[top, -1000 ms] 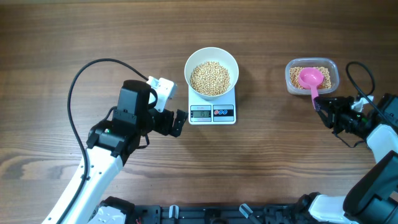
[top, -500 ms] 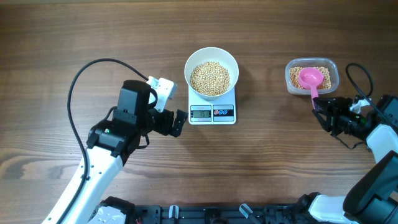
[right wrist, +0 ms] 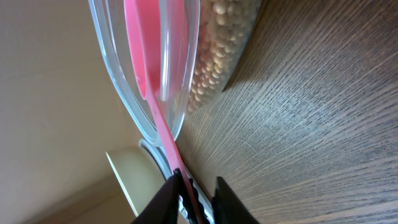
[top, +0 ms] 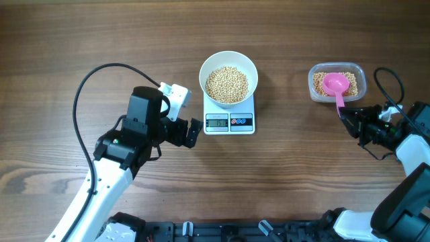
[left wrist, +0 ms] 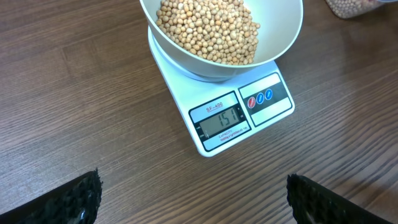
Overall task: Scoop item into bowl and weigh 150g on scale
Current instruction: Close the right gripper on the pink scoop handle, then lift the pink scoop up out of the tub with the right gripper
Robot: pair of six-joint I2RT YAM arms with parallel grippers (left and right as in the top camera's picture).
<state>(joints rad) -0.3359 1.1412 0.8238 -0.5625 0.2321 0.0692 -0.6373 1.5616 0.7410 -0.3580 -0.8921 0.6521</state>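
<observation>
**Left side.** Your left end effector (left wrist: 193,193) stands fully open and holds nothing. Its two fingers (left wrist: 74,196) sit at the bottom corners of the left wrist view, with bare worktop (top: 101,33) between them. In the overhead view it lies left of centre, just beside the scale (top: 229,122) but not touching it.

**Centre.** The scale lies flat on the worktop at centre frame. The bowl (top: 252,70) stands upright on its platform and covers all but the front strip, which carries the display (left wrist: 219,121) and three buttons (left wrist: 260,98). The display appears to read 151. The beans (top: 227,84) lie heaped in the bowl, below its rim.

**Right side.** At the upper right of the overhead view you have a clear tub (top: 361,77) with more beans in it. A pink scoop (top: 335,84) rests with its head in the tub. Its handle (top: 340,102) crosses the tub's lower wall and points toward the bottom of the frame.

Your right end effector (top: 344,115) is at the end of that handle. In the right wrist view its fingers stand close together, and the handle runs in between them. One finger looks to be against the handle, and a slim gap shows at the other. I cannot tell whether the handle is actually clamped.
</observation>
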